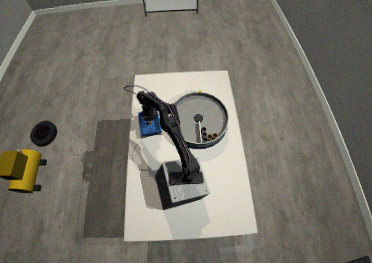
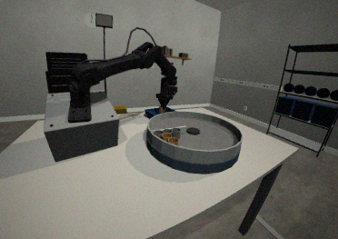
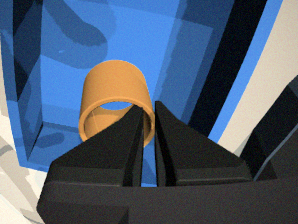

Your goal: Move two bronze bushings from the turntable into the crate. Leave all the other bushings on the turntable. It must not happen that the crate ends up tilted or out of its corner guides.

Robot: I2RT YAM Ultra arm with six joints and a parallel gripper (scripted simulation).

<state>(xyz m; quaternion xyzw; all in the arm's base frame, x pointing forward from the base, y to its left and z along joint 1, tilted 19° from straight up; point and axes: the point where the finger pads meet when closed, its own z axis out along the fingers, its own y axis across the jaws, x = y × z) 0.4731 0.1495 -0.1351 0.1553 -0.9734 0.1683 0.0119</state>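
Note:
My gripper [image 1: 149,120] [image 2: 161,106] [image 3: 149,110] is shut on the wall of a bronze bushing [image 2: 161,110] [image 3: 114,82], with one finger inside its ring. The bushing hangs tilted over the blue crate [image 1: 151,131] [image 3: 140,27]. No other bushing shows in the part of the crate that the wrist view shows. The round turntable [image 1: 225,108] [image 2: 195,154] bears two more bronze bushings, one [image 1: 209,138] [image 2: 166,135] beside the other [image 1: 215,135] [image 2: 173,141], close to its near rim. Several dark grey bushings [image 1: 204,130] [image 2: 176,132] stand next to them.
A thin pale bar [image 1: 200,132] lies across the turntable beside the bushings, running from the dark centre disc [image 1: 198,118] [image 2: 193,131] towards the rim. The turntable's raised rim stands right of the crate in the top view. The arm's base box [image 1: 187,195] [image 2: 86,139] stands at the near side.

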